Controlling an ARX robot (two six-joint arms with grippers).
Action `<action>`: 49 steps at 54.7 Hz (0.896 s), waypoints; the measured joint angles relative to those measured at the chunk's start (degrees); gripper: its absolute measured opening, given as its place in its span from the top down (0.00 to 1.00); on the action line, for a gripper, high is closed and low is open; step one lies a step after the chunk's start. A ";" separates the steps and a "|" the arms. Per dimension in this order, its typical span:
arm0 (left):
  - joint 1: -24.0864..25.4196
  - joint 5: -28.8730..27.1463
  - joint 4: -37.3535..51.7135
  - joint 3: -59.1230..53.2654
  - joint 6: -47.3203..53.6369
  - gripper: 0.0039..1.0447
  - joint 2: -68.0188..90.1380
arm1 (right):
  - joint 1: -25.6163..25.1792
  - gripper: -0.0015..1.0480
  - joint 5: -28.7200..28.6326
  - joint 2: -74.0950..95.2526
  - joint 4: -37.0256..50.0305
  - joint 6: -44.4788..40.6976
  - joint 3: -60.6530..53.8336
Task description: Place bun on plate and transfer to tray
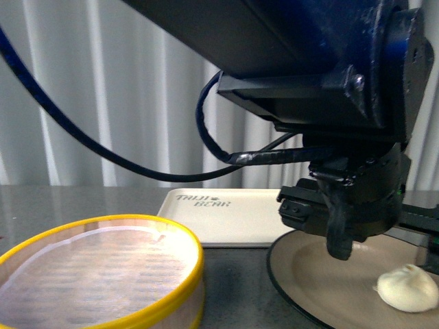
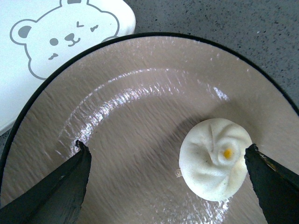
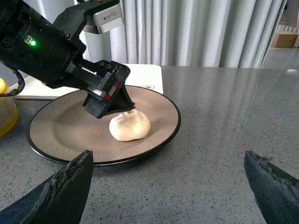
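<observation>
Tray [image 1: 226, 221] partly behind plate [image 1: 315, 281]

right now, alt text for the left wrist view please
A small creamy-white pleated bun sits on a tan-brown plate with a thin black rim, between the open black fingertips of the left gripper, close to one. A corner of a cream-white tray with a bear drawing shows past the rim.

White bun [image 1: 409, 288] on plate [image 1: 309, 281], tray [image 1: 226, 221] behind

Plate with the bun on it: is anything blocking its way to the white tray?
Nothing visible does. The tray lies directly beside the plate, with no object between them. The left pincer hangs open over the plate, next to the bun.
</observation>
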 joint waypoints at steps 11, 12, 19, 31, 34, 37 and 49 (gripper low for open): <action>3.82 3.39 1.53 -1.66 -5.40 0.06 -4.35 | 0.00 0.08 0.00 0.00 0.00 0.00 0.00; 4.37 3.45 1.86 -2.05 -6.19 0.06 -5.05 | 0.00 0.08 -0.02 0.00 0.00 0.00 0.00; 7.82 2.12 3.48 -4.63 -11.19 0.06 -8.79 | 0.00 0.08 0.00 0.00 0.00 0.00 0.00; 16.31 -10.32 5.73 -12.63 -20.06 0.06 -14.10 | 0.00 0.08 0.00 0.00 0.00 0.00 0.00; 18.75 -11.56 6.49 -15.72 -21.53 0.06 -15.26 | 0.00 0.08 0.00 0.00 0.00 0.00 0.00; 21.16 -12.76 8.11 -19.52 -22.21 0.06 -16.85 | 0.00 0.08 0.00 0.00 0.00 0.00 0.00; 24.87 -15.50 23.65 -36.13 -19.02 0.06 -25.55 | 0.00 0.08 -0.09 0.00 0.00 -0.02 0.00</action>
